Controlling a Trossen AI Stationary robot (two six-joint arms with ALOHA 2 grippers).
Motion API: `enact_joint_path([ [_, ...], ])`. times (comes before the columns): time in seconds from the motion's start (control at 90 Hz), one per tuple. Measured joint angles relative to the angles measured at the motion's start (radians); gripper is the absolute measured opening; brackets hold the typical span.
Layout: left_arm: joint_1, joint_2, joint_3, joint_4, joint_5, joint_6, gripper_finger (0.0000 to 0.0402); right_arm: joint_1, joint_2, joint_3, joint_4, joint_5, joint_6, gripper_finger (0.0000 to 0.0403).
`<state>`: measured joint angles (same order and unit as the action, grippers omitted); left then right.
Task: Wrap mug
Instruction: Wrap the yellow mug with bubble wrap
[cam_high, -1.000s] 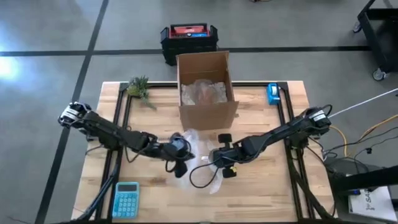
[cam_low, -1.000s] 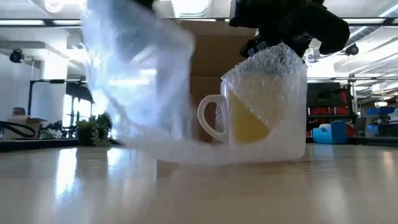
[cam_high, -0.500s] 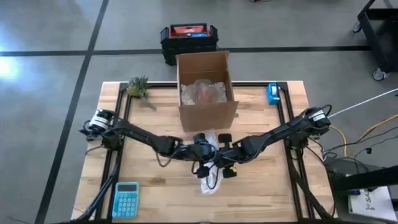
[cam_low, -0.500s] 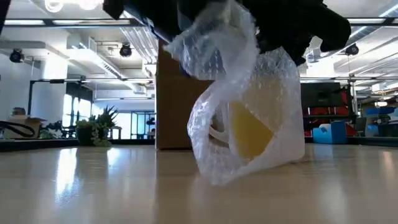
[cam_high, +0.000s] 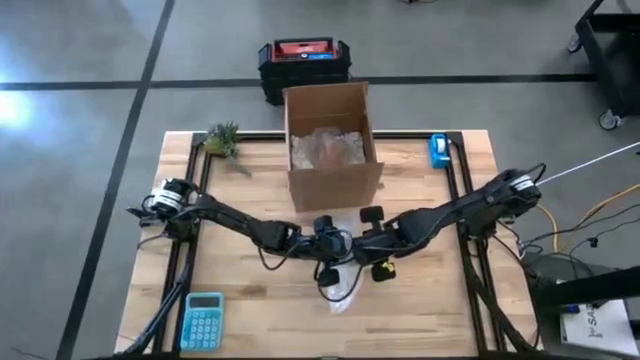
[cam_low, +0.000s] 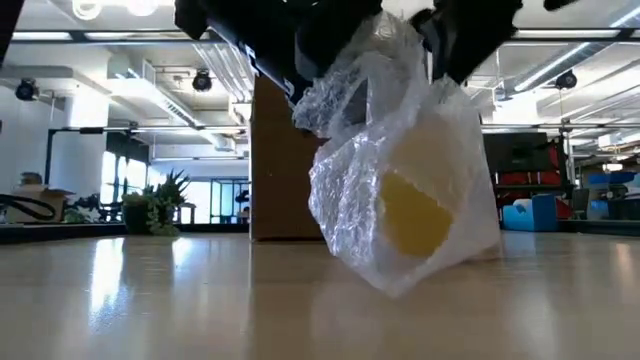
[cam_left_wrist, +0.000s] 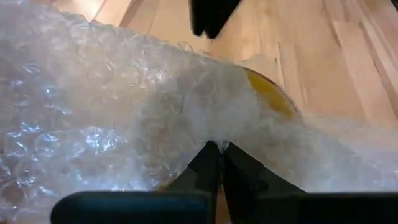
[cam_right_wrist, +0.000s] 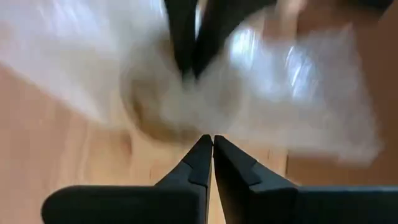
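Since the earlier frame, bubble wrap (cam_low: 400, 190) now hides the mug (cam_low: 415, 215) mid-desk (cam_high: 250, 300), left gripper (cam_left_wrist: 216, 148) clamped on a fold, right gripper (cam_right_wrist: 207, 140) pinched together beside it; release may let the wrap spring open.

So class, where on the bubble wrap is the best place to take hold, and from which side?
Grip the bubble wrap at the bunched loose gather above the mug, coming from above; there it is crumpled, with no mug behind it, as the left claw pinches it.
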<state>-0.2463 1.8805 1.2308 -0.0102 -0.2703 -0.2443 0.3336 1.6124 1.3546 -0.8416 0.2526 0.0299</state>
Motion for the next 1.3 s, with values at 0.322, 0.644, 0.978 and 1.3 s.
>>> enact_joint_path([
  [0.322,-0.006,-0.012,0.017,-0.002,0.000,0.011,0.0000,0.000,0.000,-0.227,0.283,-0.021,0.027,0.0002],
  [0.644,-0.021,-0.146,0.084,-0.270,0.027,-0.005,0.0004,0.000,0.003,-0.318,0.428,-0.026,0.075,0.0002],
  [0.978,-0.092,-0.177,-0.018,-0.263,0.126,-0.068,0.0001,-0.003,0.003,-0.318,0.430,-0.025,0.074,0.0002],
  [1.3,-0.051,-0.041,-0.017,0.096,0.109,0.068,0.0000,-0.003,0.003,-0.318,0.431,-0.025,0.077,0.0002],
])
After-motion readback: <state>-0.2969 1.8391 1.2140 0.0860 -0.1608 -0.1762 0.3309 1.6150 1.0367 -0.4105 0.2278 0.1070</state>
